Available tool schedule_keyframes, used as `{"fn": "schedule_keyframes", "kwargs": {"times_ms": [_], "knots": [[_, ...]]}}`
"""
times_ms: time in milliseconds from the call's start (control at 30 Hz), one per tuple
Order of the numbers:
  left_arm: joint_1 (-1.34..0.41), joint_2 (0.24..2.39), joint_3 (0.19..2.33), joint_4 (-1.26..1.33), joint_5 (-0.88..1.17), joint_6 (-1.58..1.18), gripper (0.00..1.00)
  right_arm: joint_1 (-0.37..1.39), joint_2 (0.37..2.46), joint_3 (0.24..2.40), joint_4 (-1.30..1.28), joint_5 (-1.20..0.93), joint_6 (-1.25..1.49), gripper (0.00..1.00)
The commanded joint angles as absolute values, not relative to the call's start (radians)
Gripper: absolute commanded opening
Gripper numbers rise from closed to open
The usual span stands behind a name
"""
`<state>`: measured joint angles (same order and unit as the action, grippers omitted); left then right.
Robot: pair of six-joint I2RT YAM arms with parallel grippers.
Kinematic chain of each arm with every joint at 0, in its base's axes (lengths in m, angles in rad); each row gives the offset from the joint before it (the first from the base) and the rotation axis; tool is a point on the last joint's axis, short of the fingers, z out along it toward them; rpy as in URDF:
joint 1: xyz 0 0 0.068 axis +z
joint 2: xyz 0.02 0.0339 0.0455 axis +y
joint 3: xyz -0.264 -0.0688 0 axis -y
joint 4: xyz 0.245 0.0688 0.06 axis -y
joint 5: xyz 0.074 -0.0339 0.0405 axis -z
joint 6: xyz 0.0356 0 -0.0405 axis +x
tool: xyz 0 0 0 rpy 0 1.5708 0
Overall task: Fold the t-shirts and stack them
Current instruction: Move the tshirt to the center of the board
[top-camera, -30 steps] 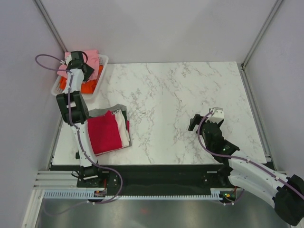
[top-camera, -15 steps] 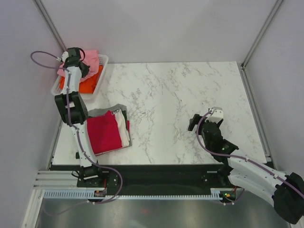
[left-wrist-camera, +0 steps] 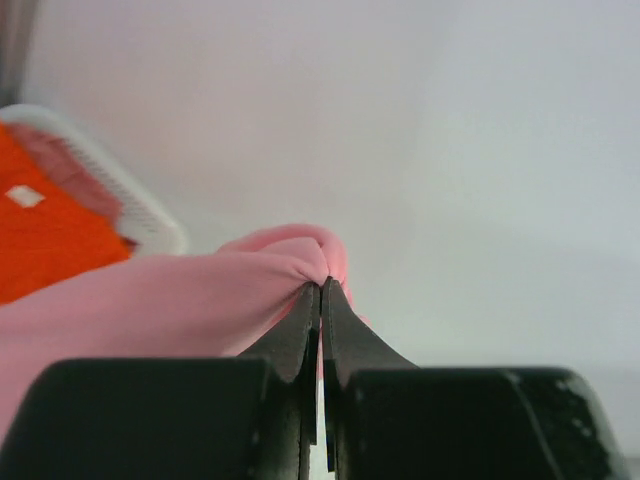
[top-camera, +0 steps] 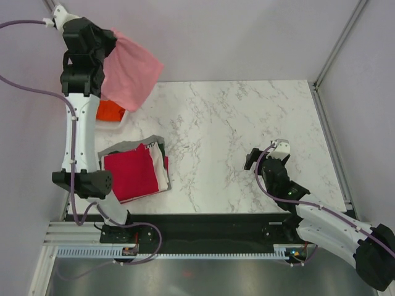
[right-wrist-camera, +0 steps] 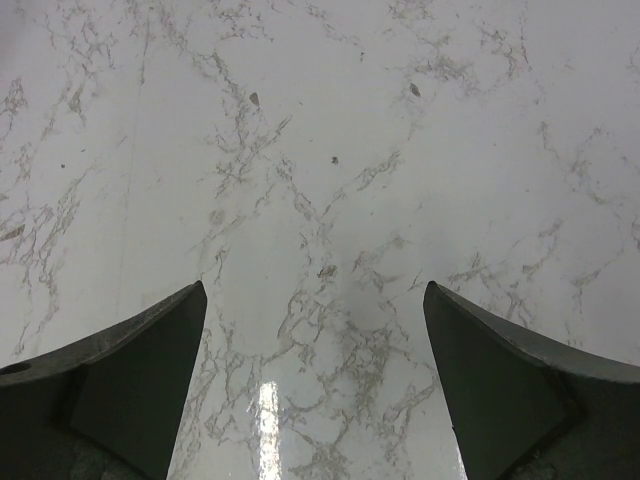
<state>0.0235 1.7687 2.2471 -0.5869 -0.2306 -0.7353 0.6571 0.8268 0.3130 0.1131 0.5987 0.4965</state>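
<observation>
Up at ten o'clock, the left end effector [left-wrist-camera: 321,292] grips a bunched fold of the light pink cotton t-shirt [top-camera: 131,77], which hangs limp and is likely light. At four o'clock the right end effector [right-wrist-camera: 315,340] gapes empty; the shirt's free lower edge looks the best second hold.

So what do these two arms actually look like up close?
The left arm and right arm are white tubes with chunky black joints, each trailed by a thin lilac cable. The left hand and right hand each end in two black, wedge-shaped fingers.
</observation>
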Motion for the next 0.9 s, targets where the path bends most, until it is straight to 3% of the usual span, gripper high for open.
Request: {"fn": "schedule_keyframes", "kwargs": {"times_ms": [0,267,433,533,667,700,733,800,867], "knots": [[-0.122,1.625,2.284,-0.462,-0.204,-0.709,0.02,0.657,0.825,0.342,0.140,0.604,0.488,0.98],[-0.492,1.687,2.299,-0.399,-0.032,-0.860,0.02,0.658,0.779,0.336,0.115,0.643,0.500,0.98],[-0.540,1.790,2.252,-0.399,0.029,-0.890,0.02,0.657,0.692,0.322,0.077,0.708,0.517,0.98],[-0.529,1.769,2.094,-0.406,0.034,-0.902,0.02,0.657,0.628,0.304,0.068,0.729,0.522,0.98],[-0.509,1.681,1.731,-0.403,0.023,-0.928,0.02,0.657,0.578,0.284,0.060,0.736,0.526,0.98],[-0.506,1.631,1.665,-0.390,0.003,-0.930,0.11,0.657,0.575,0.281,0.061,0.735,0.525,0.98],[-0.506,1.608,1.596,-0.367,0.002,-0.930,0.26,0.657,0.578,0.282,0.061,0.735,0.526,0.98],[-0.491,1.533,1.406,-0.304,0.038,-0.927,0.69,0.657,0.591,0.287,0.063,0.727,0.525,0.98],[-0.477,1.487,1.281,-0.275,0.064,-0.899,0.77,0.657,0.621,0.294,0.066,0.726,0.517,0.98]]}}
